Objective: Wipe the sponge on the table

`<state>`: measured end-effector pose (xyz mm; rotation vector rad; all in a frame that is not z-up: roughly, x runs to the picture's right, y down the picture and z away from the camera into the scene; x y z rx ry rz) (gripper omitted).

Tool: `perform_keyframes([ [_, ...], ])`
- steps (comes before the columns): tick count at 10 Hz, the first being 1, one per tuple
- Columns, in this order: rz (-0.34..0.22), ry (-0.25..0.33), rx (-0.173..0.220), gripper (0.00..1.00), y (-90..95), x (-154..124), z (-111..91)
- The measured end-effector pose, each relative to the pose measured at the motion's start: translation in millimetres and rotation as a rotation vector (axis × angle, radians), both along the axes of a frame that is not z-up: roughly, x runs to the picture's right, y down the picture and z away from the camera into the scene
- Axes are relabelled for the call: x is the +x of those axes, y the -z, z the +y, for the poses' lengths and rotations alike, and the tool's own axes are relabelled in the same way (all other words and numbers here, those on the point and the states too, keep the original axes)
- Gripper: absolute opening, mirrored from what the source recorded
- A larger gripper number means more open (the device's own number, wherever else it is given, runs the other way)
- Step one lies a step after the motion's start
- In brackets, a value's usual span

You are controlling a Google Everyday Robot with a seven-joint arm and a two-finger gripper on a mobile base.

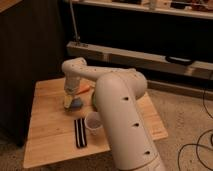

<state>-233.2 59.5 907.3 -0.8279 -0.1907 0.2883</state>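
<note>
The blue-grey sponge [76, 104] lies pressed on the light wooden table [47, 127], left of the table's middle. My gripper [69, 101] points down onto the sponge's left end and is shut on it. The white arm reaches in from the front right, bends over the table and hides the part of the top behind it.
A slim orange object [84, 90] lies just behind the sponge. A black oblong bar [80, 132] lies near the front edge, with a small white cup [93, 121] to its right. A dark cabinet [27, 60] stands at the table's left, and shelving stands behind.
</note>
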Motion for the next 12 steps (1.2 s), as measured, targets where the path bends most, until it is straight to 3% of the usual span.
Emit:
perform_keyframes([
  [4,-0.082,0.036,0.020,0.20,-16.5,-83.2,-17.8],
  [7,-0.170,0.049,0.042,0.20,-4.7,-126.5,-23.7],
  [10,-0.235,0.033,0.042,0.20,22.6,-132.3,-15.7],
  [12,-0.262,0.023,0.021,0.20,44.7,-113.0,2.3],
])
